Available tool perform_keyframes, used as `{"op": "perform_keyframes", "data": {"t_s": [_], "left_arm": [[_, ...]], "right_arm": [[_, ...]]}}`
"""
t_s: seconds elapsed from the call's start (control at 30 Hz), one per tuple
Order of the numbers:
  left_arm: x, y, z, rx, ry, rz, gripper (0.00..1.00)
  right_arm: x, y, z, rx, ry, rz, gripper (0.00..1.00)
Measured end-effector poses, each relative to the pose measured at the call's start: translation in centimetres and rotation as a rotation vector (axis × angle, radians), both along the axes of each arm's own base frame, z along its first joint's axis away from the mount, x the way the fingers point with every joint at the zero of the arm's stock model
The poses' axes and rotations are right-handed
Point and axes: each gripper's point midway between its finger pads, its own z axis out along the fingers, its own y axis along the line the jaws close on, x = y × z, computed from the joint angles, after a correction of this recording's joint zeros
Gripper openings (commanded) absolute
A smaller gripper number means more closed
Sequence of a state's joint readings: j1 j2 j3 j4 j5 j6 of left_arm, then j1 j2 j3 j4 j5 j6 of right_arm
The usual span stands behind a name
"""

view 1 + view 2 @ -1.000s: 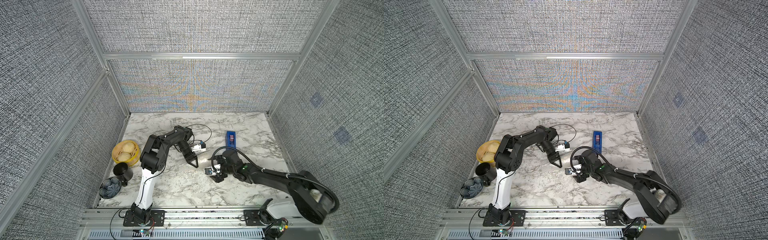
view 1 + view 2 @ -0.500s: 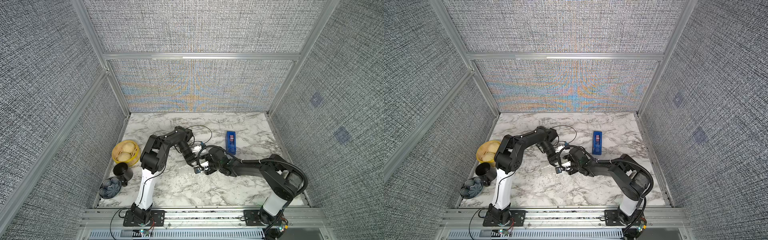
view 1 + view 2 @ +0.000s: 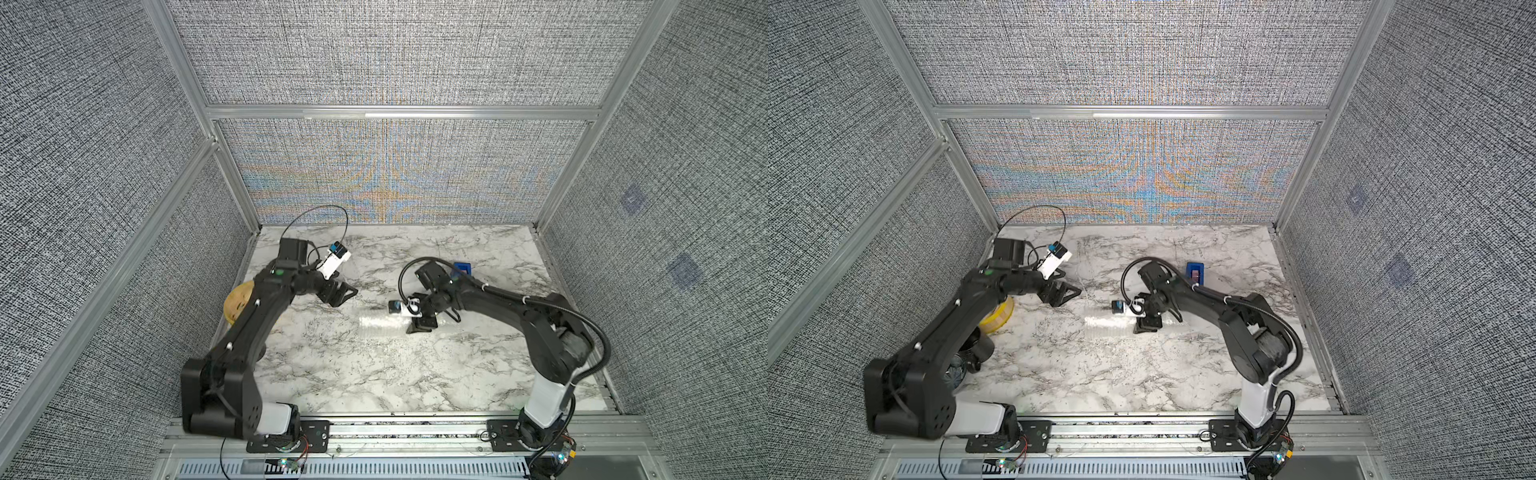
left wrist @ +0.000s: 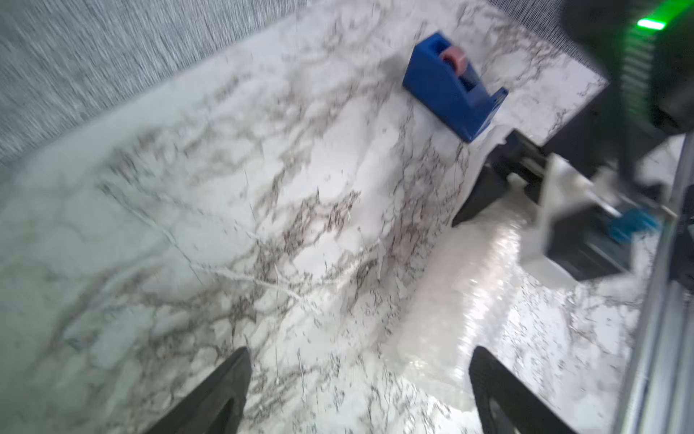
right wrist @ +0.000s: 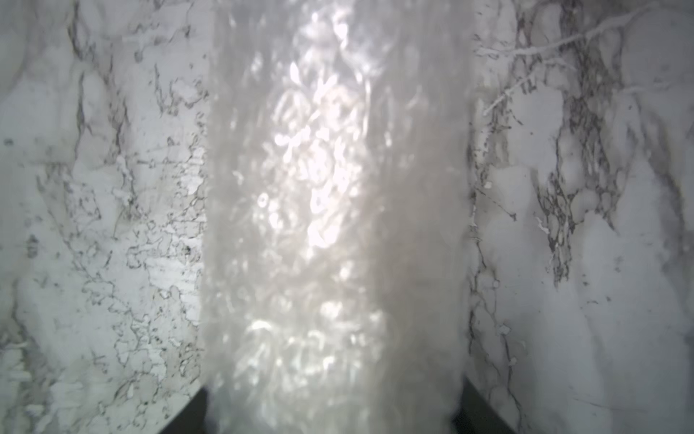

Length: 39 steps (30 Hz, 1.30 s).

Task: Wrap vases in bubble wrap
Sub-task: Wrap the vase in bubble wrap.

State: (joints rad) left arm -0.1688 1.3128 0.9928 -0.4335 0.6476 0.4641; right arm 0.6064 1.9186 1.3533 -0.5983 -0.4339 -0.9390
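Your left gripper (image 3: 347, 297) spread wide, empty, apart from the bubble wrap (image 3: 379, 326), rolled, lying mid marble table (image 3: 374, 374), your right gripper (image 3: 420, 326) clamping one end, blue tape dispenser (image 3: 462, 268) behind, open tabletop in front.

You've got a bench (image 3: 374, 374) with a white marble look and grey veins: smooth, slight sheen. Your bubble wrap (image 5: 330, 210) is clear plastic, bumpy, glistening with bright glare spots. The tape dispenser (image 4: 447, 90) is blue plastic, smooth, matt. The walls (image 3: 374, 54) look like coarse grey woven cloth, rough. The frame rails (image 3: 399, 113) are pale brushed metal, dull shine. Your left tool (image 4: 359, 353) is black plastic, matt. The left arm's lower casing (image 3: 276, 417) is white, smooth plastic.
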Motion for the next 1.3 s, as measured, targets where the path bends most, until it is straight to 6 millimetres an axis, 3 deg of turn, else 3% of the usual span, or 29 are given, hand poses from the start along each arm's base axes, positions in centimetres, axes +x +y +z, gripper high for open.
{"op": "perform_keyframes", "data": {"t_s": [0.1, 0.2, 0.33, 0.47, 0.63, 0.83, 0.9, 0.97, 1.1, 1.17, 1.23, 1.3], "left_arm": [[-3.7, -2.6, -2.3, 0.038, -0.152, -0.134, 0.97], [-8.2, -6.8, -4.4, 0.133, -0.302, -0.379, 1.0], [-11.8, -9.8, -9.0, 0.338, -0.467, -0.604, 0.99], [-10.2, -11.1, -11.8, 0.513, -0.6, -0.642, 1.0], [-6.8, -13.6, -12.3, 0.58, -0.717, -0.636, 1.0], [-6.5, -16.2, -14.2, 0.581, -0.747, -0.7, 0.94], [-6.5, -16.8, -15.0, 0.579, -0.746, -0.717, 0.85], [-6.2, -17.5, -15.2, 0.58, -0.753, -0.724, 0.8], [-5.0, -18.1, -15.7, 0.612, -0.742, -0.717, 0.62], [-4.8, -18.2, -15.8, 0.624, -0.728, -0.718, 0.59], [-4.7, -18.1, -15.9, 0.627, -0.714, -0.709, 0.59], [-4.9, -17.8, -16.0, 0.629, -0.701, -0.693, 0.58]], "right_arm": [[-0.4, -0.9, -2.7, -0.073, 0.223, -0.095, 0.59], [-1.1, -1.1, -2.9, -0.078, 0.354, -0.135, 0.59], [-1.7, -1.8, -2.8, -0.058, 0.495, -0.184, 0.6], [-2.0, -2.1, -2.8, -0.058, 0.571, -0.203, 0.6], [-2.5, -2.2, -2.6, -0.051, 0.638, -0.215, 0.6], [-2.5, -2.3, -2.5, -0.049, 0.686, -0.227, 0.61], [-2.5, -2.5, -2.5, -0.049, 0.697, -0.234, 0.63], [-2.6, -2.7, -2.4, -0.053, 0.709, -0.242, 0.66], [-2.8, -3.0, -2.2, -0.054, 0.72, -0.25, 0.87], [-2.3, -3.3, -1.6, -0.052, 0.713, -0.28, 0.94], [-1.0, -4.2, -0.5, -0.053, 0.689, -0.343, 0.96], [1.9, -6.5, 1.6, -0.021, 0.625, -0.455, 0.99]]}}
